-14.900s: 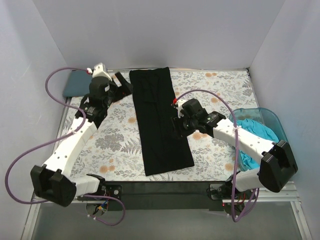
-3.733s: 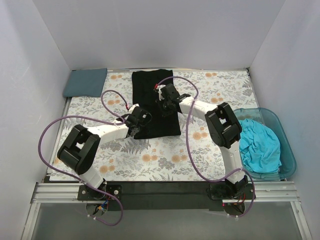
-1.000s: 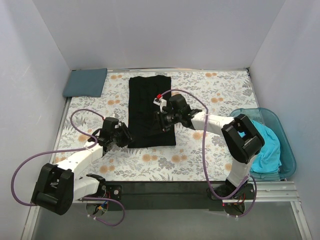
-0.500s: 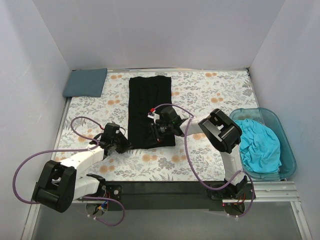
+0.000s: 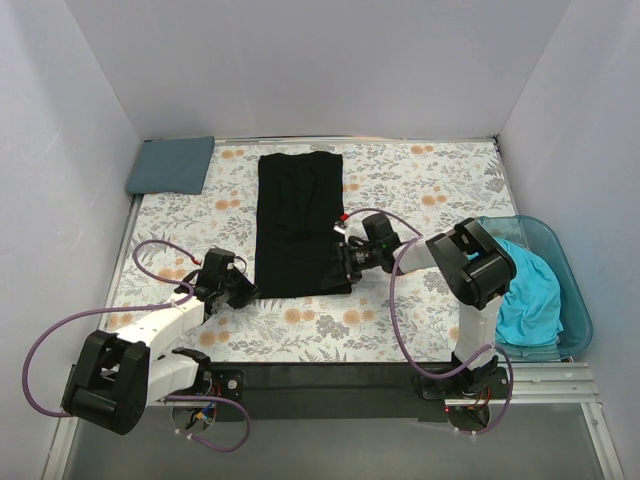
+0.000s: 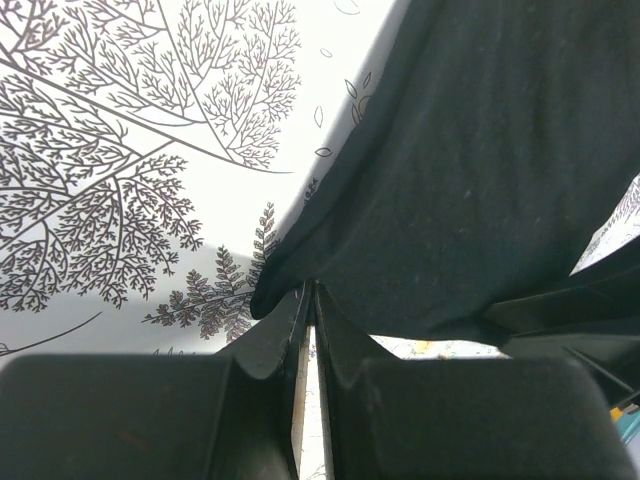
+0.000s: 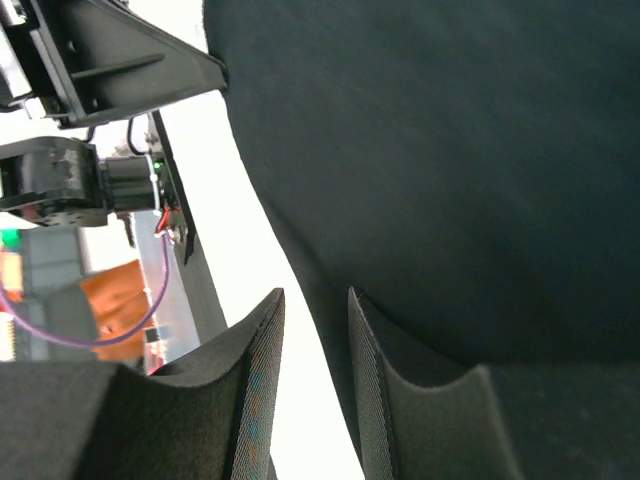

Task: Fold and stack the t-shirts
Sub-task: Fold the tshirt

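Note:
The black t-shirt (image 5: pixel 298 220) lies on the table folded into a long narrow rectangle. My left gripper (image 5: pixel 243 291) is at its near left corner; in the left wrist view this gripper (image 6: pixel 311 292) is shut, pinching the corner of the black cloth (image 6: pixel 480 180). My right gripper (image 5: pixel 345 268) is at the near right corner. In the right wrist view it (image 7: pixel 315 295) stands narrowly open, with the edge of the black cloth (image 7: pixel 450 150) running between its fingers. A folded blue-grey t-shirt (image 5: pixel 172 165) rests at the far left corner. A turquoise t-shirt (image 5: pixel 530 300) is bunched in the tub.
The translucent teal tub (image 5: pixel 560 250) sits at the right edge of the table. A floral table cloth (image 5: pixel 420 180) covers the surface. Purple cables loop from both arms. White walls close in the left, far and right sides.
The left gripper has closed on the shirt's near left corner. The right gripper has moved from above the shirt's right edge to its near right corner.

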### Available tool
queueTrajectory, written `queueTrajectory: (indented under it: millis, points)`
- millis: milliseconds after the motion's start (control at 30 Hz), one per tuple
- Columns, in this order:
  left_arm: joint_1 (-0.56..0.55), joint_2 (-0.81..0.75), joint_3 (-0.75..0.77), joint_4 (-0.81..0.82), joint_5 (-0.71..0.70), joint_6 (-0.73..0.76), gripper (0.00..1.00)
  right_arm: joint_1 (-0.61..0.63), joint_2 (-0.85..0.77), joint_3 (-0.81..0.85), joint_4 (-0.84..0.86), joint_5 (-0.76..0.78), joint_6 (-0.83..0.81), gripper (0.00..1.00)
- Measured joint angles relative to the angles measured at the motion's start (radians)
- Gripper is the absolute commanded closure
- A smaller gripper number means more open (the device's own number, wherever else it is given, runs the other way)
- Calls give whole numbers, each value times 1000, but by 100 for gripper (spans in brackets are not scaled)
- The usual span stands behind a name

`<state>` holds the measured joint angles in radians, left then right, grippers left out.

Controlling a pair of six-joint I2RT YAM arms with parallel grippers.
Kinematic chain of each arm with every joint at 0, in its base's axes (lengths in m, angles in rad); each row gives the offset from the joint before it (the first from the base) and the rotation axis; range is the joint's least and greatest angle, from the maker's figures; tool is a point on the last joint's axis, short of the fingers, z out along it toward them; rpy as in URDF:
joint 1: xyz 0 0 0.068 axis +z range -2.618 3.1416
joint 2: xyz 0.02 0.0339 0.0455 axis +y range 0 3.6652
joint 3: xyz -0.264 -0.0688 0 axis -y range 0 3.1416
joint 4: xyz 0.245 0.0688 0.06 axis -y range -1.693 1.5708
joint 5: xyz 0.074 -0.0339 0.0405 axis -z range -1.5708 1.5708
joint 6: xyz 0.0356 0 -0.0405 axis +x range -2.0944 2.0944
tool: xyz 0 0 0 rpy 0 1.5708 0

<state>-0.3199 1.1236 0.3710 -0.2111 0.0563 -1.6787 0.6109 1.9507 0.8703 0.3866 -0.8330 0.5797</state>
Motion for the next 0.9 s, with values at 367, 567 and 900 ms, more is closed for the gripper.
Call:
queueTrajectory:
  millis: [367,567,900]
  points:
    - [3,-3,0,-4,0,-2,90,-198,-119,-196,-12,-94,-26,68]
    - [8,-8,2,-7,15,32,87,-197,-195,-193,-117,-80,-70,67]
    - [10,-25,26,-58,41,80,84,-64,-235,-75,-175,-74,-79,68]
